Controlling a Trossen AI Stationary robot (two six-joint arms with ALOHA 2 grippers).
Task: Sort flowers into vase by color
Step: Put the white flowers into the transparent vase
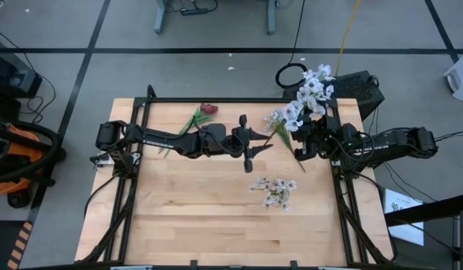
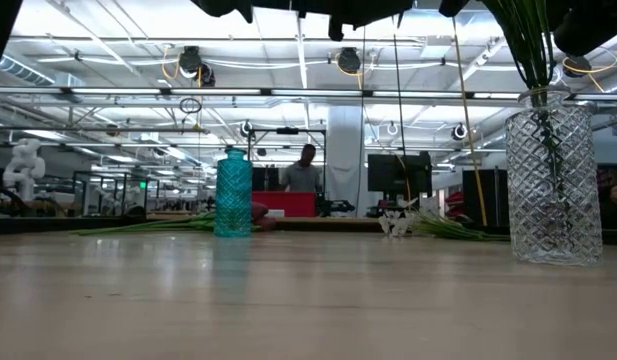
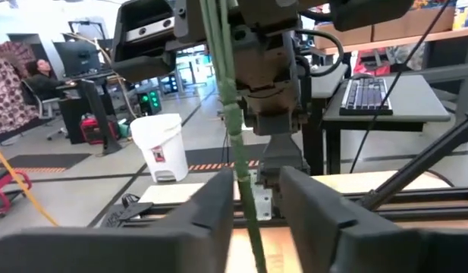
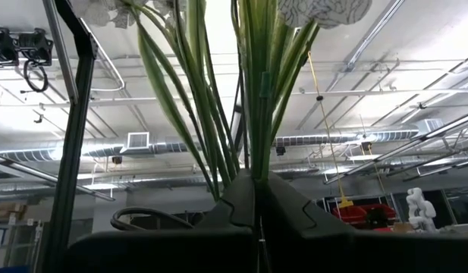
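My right gripper [image 1: 300,148] is shut on a spray of white blossoms [image 1: 278,118] with green leaves, held over the table's far right. My left gripper [image 1: 270,146] is open. Its fingers stand on either side of that spray's lower stem [image 3: 232,114], close to one finger [image 3: 218,199]; whether it touches, I cannot tell. More white sprays [image 1: 314,86] stand in a clear cut-glass vase [image 2: 553,180]. A teal vase [image 2: 233,195] stands to the left. A red tulip [image 1: 208,109] lies at the far edge. A loose white spray [image 1: 275,191] lies toward the far right. My right gripper pinches the white spray's bundled stems and leaves [image 4: 252,171] between its two shut fingers. The fingers point upward toward the ceiling, and the leaves and blossoms fan out above them. The spray is lifted clear of the table and stands nearly upright, its stem running down past the fingers.
A black frame rail [image 1: 239,100] runs along the table's far edge, with side rails left and right. Bare wood [image 1: 201,217] fills the near half of the table. A person [image 2: 306,170] sits at a desk in the room beyond.
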